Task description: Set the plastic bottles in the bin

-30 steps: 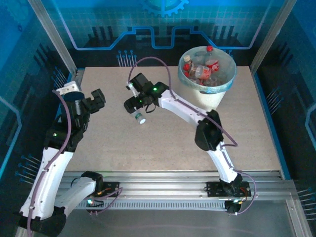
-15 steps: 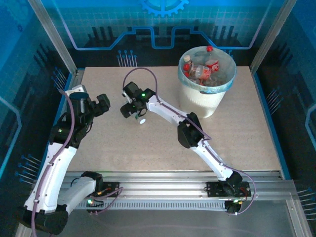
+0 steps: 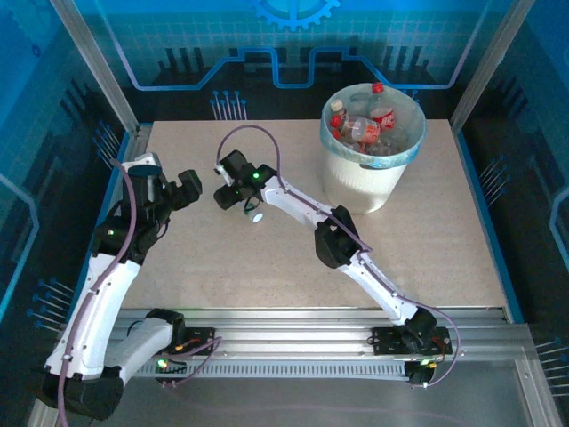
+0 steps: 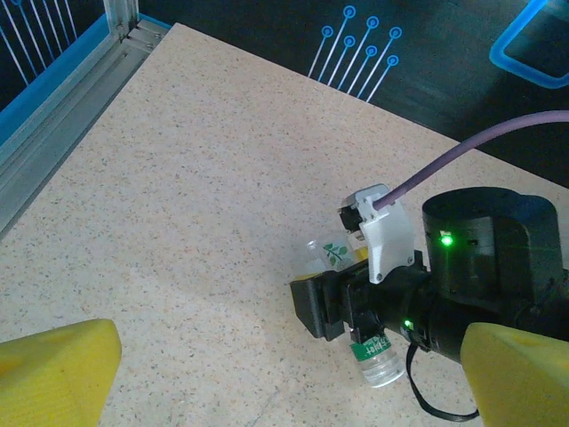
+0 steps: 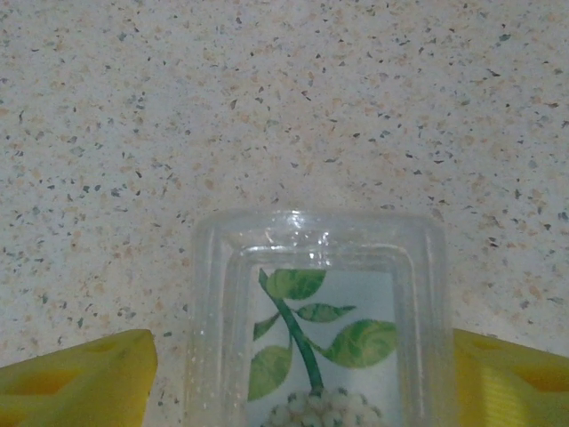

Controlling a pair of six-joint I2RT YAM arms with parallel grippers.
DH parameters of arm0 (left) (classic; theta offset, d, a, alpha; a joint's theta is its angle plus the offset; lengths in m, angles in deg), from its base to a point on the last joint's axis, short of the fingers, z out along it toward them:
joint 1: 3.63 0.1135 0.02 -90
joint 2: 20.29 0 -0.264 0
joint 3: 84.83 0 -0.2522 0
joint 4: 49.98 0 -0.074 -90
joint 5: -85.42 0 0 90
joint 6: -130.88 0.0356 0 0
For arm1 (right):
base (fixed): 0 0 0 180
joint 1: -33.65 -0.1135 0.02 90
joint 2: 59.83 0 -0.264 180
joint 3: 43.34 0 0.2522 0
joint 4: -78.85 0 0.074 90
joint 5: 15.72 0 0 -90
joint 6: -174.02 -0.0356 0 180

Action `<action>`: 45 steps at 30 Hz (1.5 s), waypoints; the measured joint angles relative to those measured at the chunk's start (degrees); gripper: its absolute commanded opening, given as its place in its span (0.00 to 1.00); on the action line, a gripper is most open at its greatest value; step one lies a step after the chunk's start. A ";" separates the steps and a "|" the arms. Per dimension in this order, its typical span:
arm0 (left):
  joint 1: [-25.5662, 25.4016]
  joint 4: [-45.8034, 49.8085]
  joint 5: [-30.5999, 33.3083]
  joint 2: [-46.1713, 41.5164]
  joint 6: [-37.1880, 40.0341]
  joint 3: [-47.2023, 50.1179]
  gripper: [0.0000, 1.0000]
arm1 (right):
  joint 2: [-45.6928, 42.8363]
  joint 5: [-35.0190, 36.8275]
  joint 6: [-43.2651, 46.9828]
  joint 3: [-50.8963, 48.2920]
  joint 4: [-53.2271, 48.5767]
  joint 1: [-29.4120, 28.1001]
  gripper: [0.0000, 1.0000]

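My right fingers are down at the tabletop, set either side of a clear plastic bottle with a green leaf label. It lies on its side, well to the left of the bin. The fingers stand apart and are not clamped: a strip of speckled tabletop shows between one yellow pad and the bottle's wall, while the other pad sits just beside it. The bottle's cap end pokes out from under my wrist toward the near edge. My left fingers hang spread wide with nothing between them, near the right ones. Other bottles lie heaped inside the bin's pale blue-green liner.
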 measured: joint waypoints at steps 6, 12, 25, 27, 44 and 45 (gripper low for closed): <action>0.04 0.02 -0.02 0.00 0.02 0.00 0.99 | 0.44 -0.26 0.90 1.60 0.81 0.04 0.57; 0.11 -0.04 -0.44 -0.17 0.11 0.02 0.99 | -1.70 -1.44 1.20 2.82 0.20 0.44 0.52; -4.22 -21.09 -28.17 -5.42 5.68 4.74 0.99 | -46.56 -8.28 -4.26 -11.52 8.28 8.33 0.51; -9.07 -25.24 -31.06 -5.31 8.20 4.74 0.99 | -52.78 -10.91 -6.62 -14.99 11.85 9.70 0.51; -20.22 -46.31 -45.92 2.93 7.13 3.04 0.94 | -69.94 -26.91 -18.01 -52.92 38.38 6.03 0.51; -20.39 -47.36 -46.07 3.13 6.38 3.04 0.91 | -71.04 -26.69 -18.51 -54.47 40.39 5.97 0.51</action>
